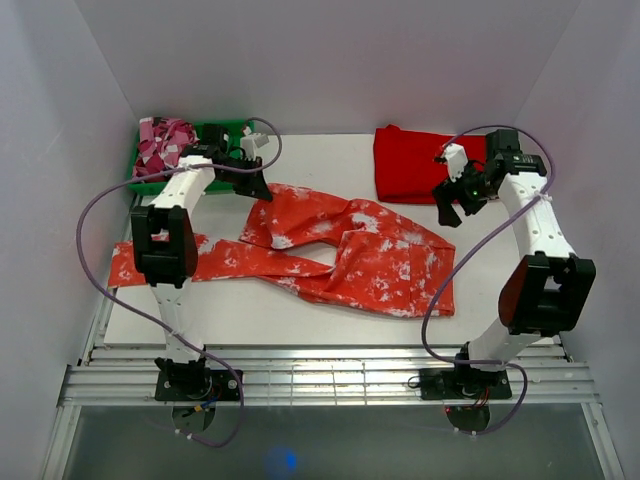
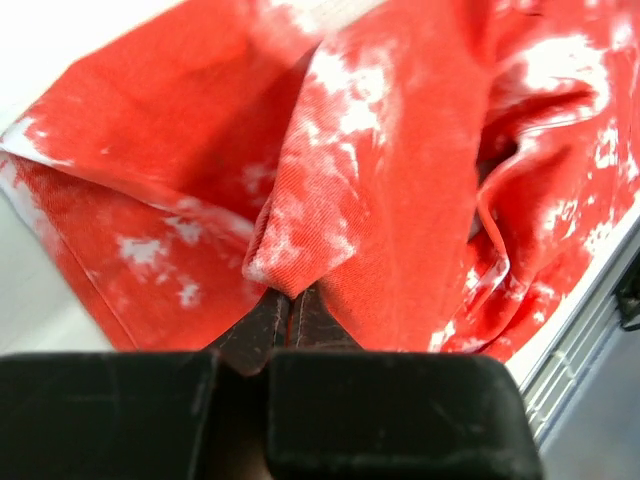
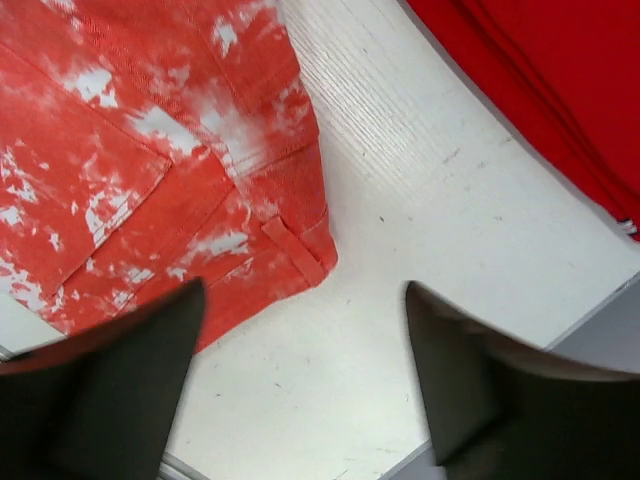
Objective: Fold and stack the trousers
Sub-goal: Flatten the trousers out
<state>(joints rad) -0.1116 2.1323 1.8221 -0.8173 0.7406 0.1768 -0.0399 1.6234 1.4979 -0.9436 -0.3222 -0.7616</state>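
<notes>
**Left tool pinching cloth, right tool open at the waistband**

From above, the trousers [image 1: 370,250] sprawl across the middle of the counter [image 1: 250,310]. One leg trails to the left edge and the wide waist end lies toward the right. Your left tool [image 1: 258,186] sits on the far leg, toward the far edge. Your right tool [image 1: 458,200] hangs just in front of the plain red cloth [image 1: 405,165].

Left wrist: the jaws are pinched tight on a raised fold of the trousers.

Right wrist: the jaws stand apart, holding nothing, over bare counter just beside the waistband corner and its belt loop [image 3: 295,250].

The cloth looks light, limp and prone to bunching. Take hold at hems and waistband, where doubled seams should give you firmer purchase.
</notes>
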